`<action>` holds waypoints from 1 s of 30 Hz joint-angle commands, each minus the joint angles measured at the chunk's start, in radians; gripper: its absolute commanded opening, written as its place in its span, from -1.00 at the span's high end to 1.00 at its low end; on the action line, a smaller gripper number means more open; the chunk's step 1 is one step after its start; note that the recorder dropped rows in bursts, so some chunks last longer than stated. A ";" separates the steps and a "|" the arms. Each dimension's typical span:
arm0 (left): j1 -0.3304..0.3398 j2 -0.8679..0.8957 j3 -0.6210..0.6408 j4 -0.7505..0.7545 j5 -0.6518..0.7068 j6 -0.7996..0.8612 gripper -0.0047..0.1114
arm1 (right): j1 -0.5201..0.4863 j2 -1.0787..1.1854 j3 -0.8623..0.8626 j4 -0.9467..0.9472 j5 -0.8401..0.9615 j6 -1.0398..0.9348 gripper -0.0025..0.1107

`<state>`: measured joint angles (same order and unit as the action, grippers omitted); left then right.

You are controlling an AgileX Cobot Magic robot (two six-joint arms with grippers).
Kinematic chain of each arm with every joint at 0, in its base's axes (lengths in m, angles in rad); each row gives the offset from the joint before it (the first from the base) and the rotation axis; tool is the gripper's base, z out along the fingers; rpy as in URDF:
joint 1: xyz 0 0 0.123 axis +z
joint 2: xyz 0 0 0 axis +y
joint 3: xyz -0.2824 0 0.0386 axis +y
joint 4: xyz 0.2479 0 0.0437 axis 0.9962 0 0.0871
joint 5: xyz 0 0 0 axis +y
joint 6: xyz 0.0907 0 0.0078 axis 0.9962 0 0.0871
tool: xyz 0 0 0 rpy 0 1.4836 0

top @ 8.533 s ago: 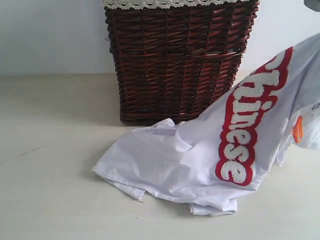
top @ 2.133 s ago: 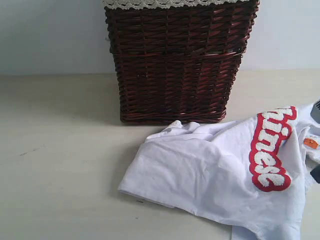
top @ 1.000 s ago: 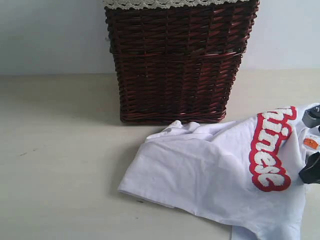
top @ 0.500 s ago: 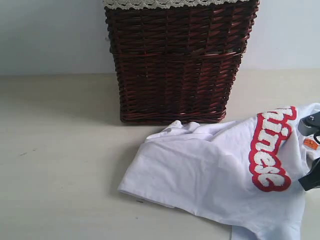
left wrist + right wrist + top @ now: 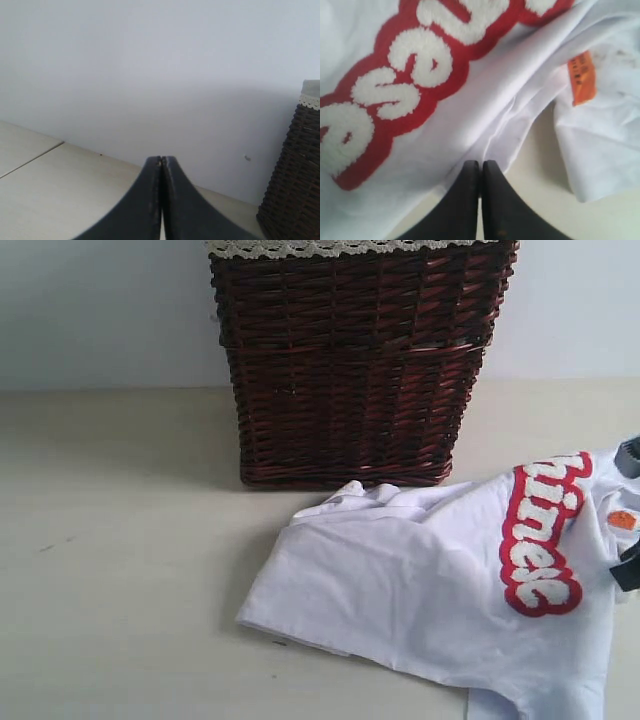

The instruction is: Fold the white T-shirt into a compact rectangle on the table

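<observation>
Right tool pinched tight on a fold of the white cotton T-shirt heaped on the pale beige bench (left tool clamped empty), so lift slowly, that bite looks thin.

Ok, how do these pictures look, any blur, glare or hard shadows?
Exterior view: soft even light, a faint shadow left of the basket on the table, the shirt nearly washed out. Left wrist view: claw slightly soft, dim shading on the wall. Right wrist view: lettering a bit blurred, no glare.
</observation>
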<state>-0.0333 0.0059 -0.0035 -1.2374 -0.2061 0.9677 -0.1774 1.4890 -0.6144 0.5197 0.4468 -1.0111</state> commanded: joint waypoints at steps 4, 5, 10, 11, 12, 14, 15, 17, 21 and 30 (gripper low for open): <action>0.003 -0.006 0.004 0.003 0.003 0.001 0.92 | -0.006 -0.209 -0.002 0.004 -0.006 -0.008 0.96; 0.003 -0.006 0.004 0.003 0.003 0.001 0.92 | -0.006 -0.253 -0.002 0.004 -0.006 -0.008 0.96; 0.003 -0.006 0.004 0.003 0.003 0.001 0.92 | -0.006 -0.345 -0.002 0.002 -0.002 0.106 0.96; 0.003 -0.006 0.004 0.003 0.003 0.001 0.92 | -0.006 -0.362 -0.002 0.002 0.020 0.108 0.96; 0.003 -0.006 0.004 0.003 0.003 0.001 0.92 | -0.006 -0.371 -0.002 0.002 0.032 0.107 0.96; 0.003 -0.006 0.004 0.003 0.003 0.001 0.92 | -0.006 -0.398 -0.002 -0.001 0.046 0.107 0.96; 0.003 -0.006 0.004 0.003 0.003 0.001 0.92 | -0.006 -0.409 -0.002 -0.004 0.046 0.107 0.96; 0.003 -0.006 0.004 0.003 0.003 0.001 0.92 | -0.006 -0.435 -0.017 -0.007 0.061 0.105 0.96; 0.003 -0.006 0.004 0.003 0.003 0.001 0.92 | -0.006 -0.487 -0.123 -0.007 0.122 0.108 0.96; 0.003 -0.006 0.004 0.003 0.003 0.001 0.92 | -0.006 -0.512 -0.193 -0.055 0.208 0.128 0.96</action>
<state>-0.0333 0.0059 -0.0035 -1.2374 -0.2061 0.9677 -0.1774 0.9813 -0.8000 0.5036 0.6248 -0.9042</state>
